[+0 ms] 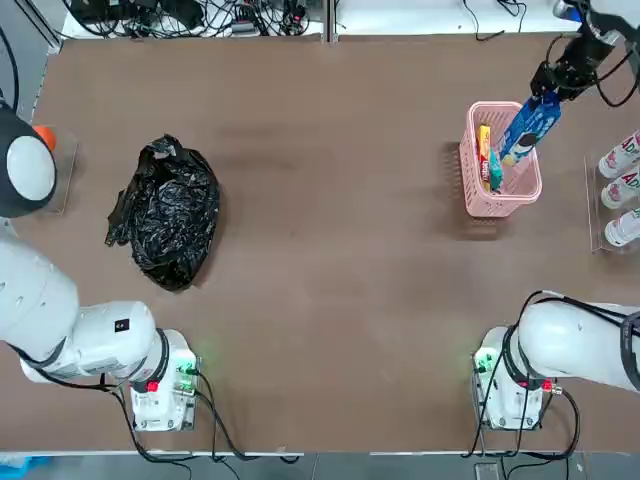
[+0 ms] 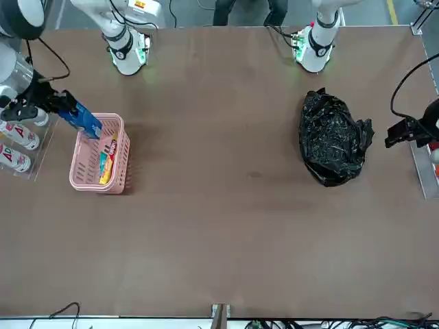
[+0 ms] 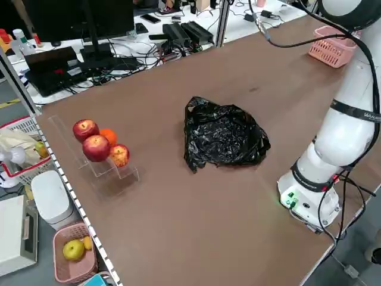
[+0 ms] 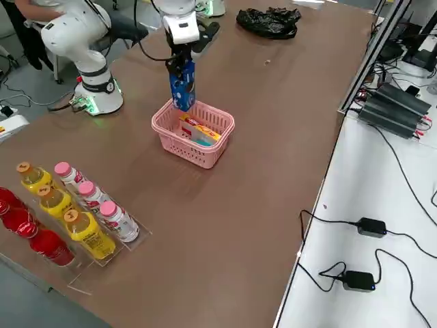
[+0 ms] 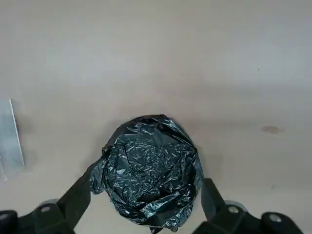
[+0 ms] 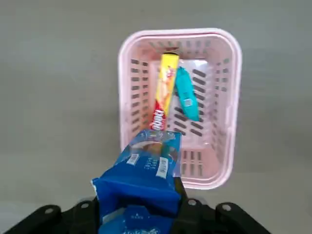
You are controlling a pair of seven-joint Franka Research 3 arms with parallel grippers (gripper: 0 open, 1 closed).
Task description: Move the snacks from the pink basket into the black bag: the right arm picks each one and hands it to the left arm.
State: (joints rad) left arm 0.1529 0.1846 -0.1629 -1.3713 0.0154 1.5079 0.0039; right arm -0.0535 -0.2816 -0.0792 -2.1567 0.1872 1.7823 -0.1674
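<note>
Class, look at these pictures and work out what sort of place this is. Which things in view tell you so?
Probably a robotics lab or test workshop: two jointed robot arms stand at one large table, and cables and black electronic boxes crowd a white bench alongside.

The snack packet is blue with a darker picture. Beside it, the long packet is yellow with red, the small one teal, the latticed basket pink.

A blue packet is held in the right gripper, and a pink basket is seen just below the hand.
</note>
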